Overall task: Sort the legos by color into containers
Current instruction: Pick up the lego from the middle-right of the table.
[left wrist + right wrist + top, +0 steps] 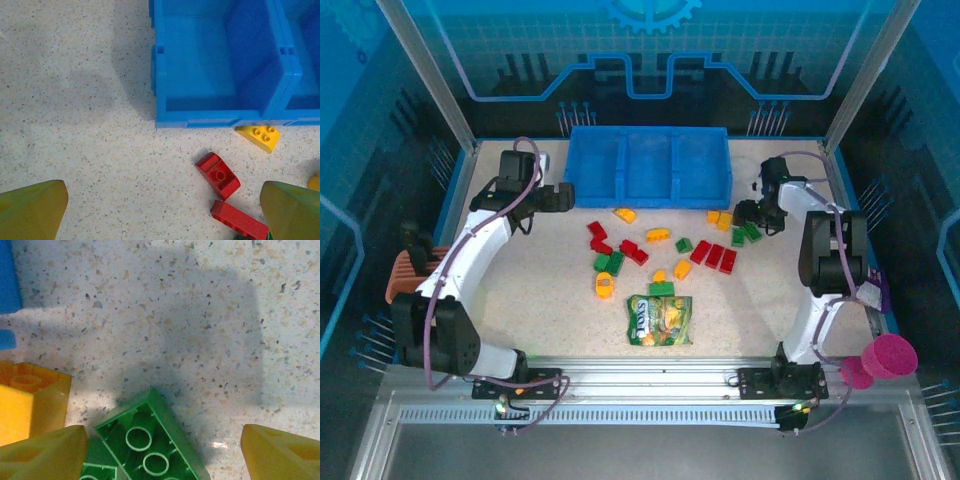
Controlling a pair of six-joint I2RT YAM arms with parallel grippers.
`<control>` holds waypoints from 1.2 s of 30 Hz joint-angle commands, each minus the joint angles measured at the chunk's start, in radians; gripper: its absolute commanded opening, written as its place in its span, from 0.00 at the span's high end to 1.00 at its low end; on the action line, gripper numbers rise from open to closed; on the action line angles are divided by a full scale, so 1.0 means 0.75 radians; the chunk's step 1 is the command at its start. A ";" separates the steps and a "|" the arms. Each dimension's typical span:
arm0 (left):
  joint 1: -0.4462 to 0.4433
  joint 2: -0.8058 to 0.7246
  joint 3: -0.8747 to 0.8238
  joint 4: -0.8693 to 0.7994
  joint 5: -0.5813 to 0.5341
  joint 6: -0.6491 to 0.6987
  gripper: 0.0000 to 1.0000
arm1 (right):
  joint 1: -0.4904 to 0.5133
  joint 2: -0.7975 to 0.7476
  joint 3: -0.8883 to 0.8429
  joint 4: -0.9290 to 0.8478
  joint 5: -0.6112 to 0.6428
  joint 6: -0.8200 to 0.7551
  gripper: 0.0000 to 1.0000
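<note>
Right gripper (162, 442) jaws apart astride upturned green lego (150, 440), one finger (42, 455) just beside it, the other clear, yellow lego (25, 407) beyond, left gripper (163, 197) spread wide over table (75, 100), red legos (218, 175) near its right finger, tray (200, 120) ahead.

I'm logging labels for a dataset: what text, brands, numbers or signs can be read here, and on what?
Candy bag: white brand lettering, too blurred to read.
Back panel: a gear sign, no words.
Yellow lego studs: no lettering legible.
</note>
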 commanded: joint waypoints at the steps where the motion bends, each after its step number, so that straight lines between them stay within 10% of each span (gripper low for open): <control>1: -0.010 -0.020 0.037 -0.041 -0.002 0.035 0.01 | 0.008 0.065 0.049 -0.095 0.058 -0.028 0.20; 21: -0.030 -0.037 0.050 -0.040 -0.024 0.057 0.01 | 0.009 0.046 -0.037 -0.118 0.078 -0.045 0.71; 36: -0.032 -0.029 0.086 -0.050 -0.038 0.124 0.01 | 0.210 -0.225 0.403 -0.207 0.217 -0.164 0.71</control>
